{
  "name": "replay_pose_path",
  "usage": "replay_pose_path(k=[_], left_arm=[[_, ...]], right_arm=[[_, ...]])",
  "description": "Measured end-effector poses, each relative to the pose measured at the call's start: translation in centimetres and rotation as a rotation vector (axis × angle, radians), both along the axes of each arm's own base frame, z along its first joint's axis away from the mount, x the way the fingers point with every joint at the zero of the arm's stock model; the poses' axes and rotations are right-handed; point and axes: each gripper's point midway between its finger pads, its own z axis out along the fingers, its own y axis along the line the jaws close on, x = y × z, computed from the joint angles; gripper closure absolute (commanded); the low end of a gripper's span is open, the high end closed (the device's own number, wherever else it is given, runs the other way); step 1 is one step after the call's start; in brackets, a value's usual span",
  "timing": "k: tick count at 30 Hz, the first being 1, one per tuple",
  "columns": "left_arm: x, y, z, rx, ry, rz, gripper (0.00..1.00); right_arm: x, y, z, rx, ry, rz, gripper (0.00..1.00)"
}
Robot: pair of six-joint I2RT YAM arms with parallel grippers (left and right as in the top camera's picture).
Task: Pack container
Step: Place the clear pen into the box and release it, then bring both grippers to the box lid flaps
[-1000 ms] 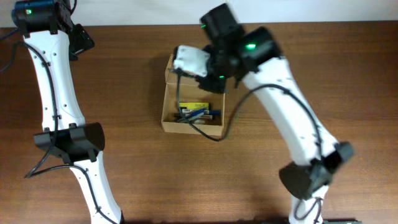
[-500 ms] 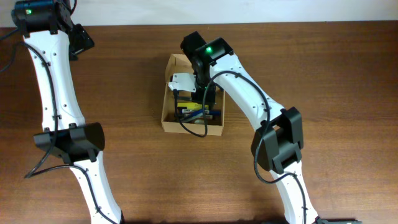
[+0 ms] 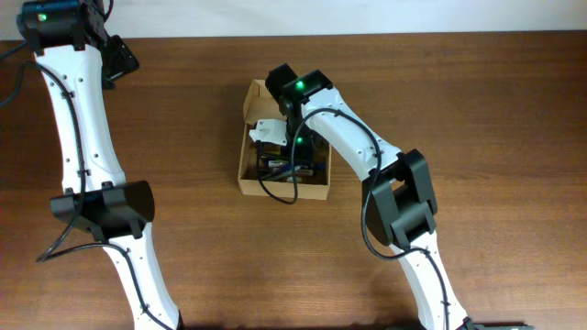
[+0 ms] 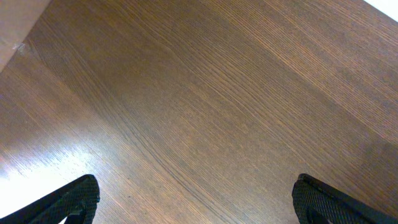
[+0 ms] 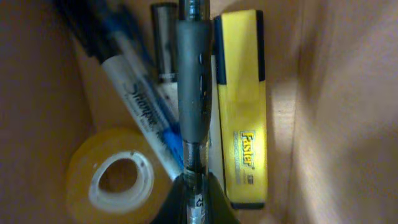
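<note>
Between container (image 5: 329, 93) walls, right pincer (image 5: 198, 200) gripping pen (image 5: 193, 93)

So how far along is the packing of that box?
Already in the container: a yellow highlighter, a Sharpie marker and a tape roll. In hand: the right fingers hold a grey-grip pen down inside it. Left: releasing the pen and closing the flap lid. The left fingers sit open over the table.

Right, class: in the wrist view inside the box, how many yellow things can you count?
2. The yellow highlighter lies along the right side, beside the grey pen; the tape roll sits at lower left. More may be hidden underneath.
</note>
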Motion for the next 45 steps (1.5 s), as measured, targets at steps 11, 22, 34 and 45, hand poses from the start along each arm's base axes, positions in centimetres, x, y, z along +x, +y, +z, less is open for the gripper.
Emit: replay_pose_path(k=[11, 22, 34, 45], left_arm=[[0.0, 0.0, 0.0, 0.0, 0.0, 0.0, 0.0], [0.1, 0.0, 0.0, 0.0, -0.007, 0.0, 0.0], [1.1, -4.4, -0.9, -0.232, -0.027, -0.139, 0.97], [1.9, -12.1, -0.9, -0.54, -0.057, -0.536, 0.99]], right_arm=[[0.0, 0.1, 2.6, -0.007, 0.025, -0.201, 0.38], [2.1, 1.3, 20.3, 0.275, -0.27, -0.382, 0.37], [2.6, -3.3, 25.1, 0.298, -0.334, -0.674, 0.6], [7.4, -16.1, 23.7, 0.396, -0.138, -1.203, 0.96]])
